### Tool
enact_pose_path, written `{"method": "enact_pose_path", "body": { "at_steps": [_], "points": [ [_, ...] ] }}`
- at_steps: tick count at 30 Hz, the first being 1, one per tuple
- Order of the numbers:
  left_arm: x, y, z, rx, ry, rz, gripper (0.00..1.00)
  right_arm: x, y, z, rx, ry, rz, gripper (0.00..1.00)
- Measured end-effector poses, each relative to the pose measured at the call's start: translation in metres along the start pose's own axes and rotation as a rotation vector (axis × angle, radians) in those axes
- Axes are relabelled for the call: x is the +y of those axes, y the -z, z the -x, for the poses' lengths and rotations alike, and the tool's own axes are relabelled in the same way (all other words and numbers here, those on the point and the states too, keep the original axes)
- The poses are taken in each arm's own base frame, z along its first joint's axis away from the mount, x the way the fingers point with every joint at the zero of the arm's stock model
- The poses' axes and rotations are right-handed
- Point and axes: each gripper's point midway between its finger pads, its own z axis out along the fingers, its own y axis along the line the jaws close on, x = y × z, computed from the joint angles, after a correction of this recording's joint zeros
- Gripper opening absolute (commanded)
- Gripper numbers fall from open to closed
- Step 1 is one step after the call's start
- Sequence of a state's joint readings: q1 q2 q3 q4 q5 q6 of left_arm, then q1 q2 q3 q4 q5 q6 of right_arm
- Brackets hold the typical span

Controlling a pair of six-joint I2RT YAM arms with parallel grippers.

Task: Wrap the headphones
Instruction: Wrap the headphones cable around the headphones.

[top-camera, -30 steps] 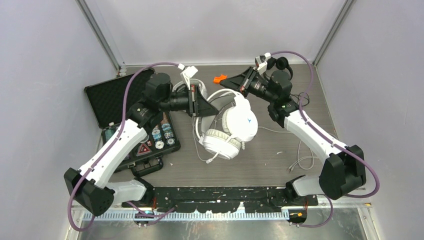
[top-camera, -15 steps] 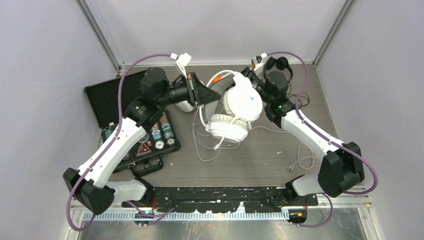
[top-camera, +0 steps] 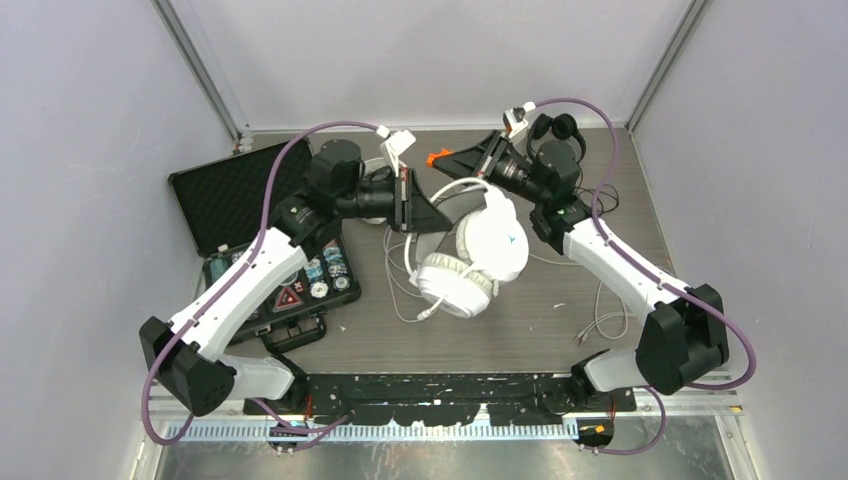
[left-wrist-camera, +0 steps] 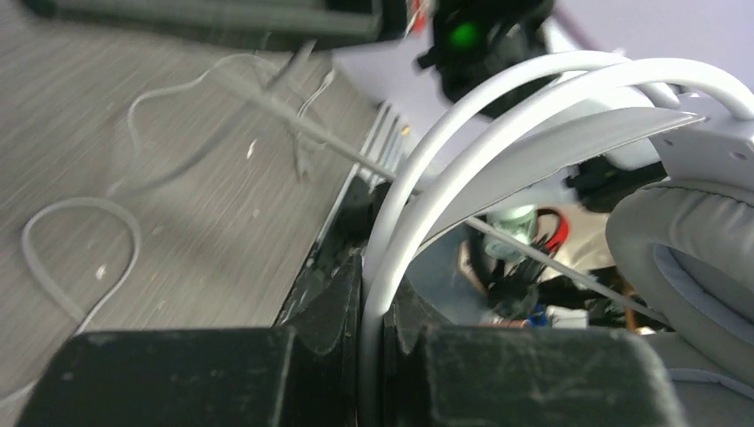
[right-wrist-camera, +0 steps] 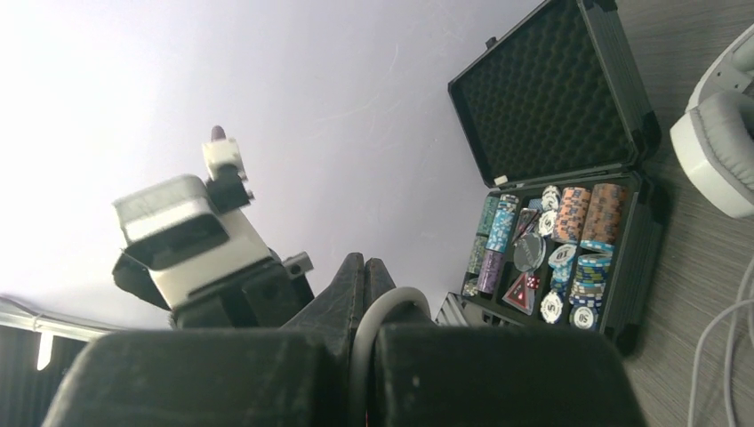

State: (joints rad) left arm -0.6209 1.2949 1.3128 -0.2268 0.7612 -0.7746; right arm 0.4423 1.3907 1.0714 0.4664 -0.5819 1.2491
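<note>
A white over-ear headset hangs above the middle of the table. My left gripper is shut on its thin white headband; a grey ear cushion shows at the right of the left wrist view. My right gripper is raised behind the headset, shut on a loop of pale cable. The headset's white cable trails onto the table. A second pale ear cup lies beside the case, mostly hidden in the top view. The black headset lies at the back right.
An open black case with poker chips lies at the left. A small orange object lies at the back by the right gripper's tip. Another thin white cable lies at the right front. Enclosure walls stand on three sides.
The white headset swung toward the back, then came nearer and lower again. My left gripper moved right with the headband. My right gripper barely moved.
</note>
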Motion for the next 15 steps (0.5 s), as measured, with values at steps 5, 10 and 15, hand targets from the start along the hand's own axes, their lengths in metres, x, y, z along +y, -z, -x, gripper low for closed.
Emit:
{"method": "enact_pose_path", "body": {
  "at_steps": [5, 10, 15],
  "points": [
    [0.031, 0.020, -0.029, 0.119, -0.101, 0.184, 0.00, -0.014, 0.010, 0.015, 0.003, 0.024, -0.055, 0.00],
    [0.055, 0.053, -0.036, 0.189, -0.263, 0.418, 0.00, -0.023, 0.016, 0.016, 0.064, 0.072, -0.135, 0.00],
    [0.078, 0.079, -0.045, 0.282, -0.392, 0.619, 0.00, -0.020, 0.021, 0.007, 0.140, 0.114, -0.167, 0.00]
  ]
}}
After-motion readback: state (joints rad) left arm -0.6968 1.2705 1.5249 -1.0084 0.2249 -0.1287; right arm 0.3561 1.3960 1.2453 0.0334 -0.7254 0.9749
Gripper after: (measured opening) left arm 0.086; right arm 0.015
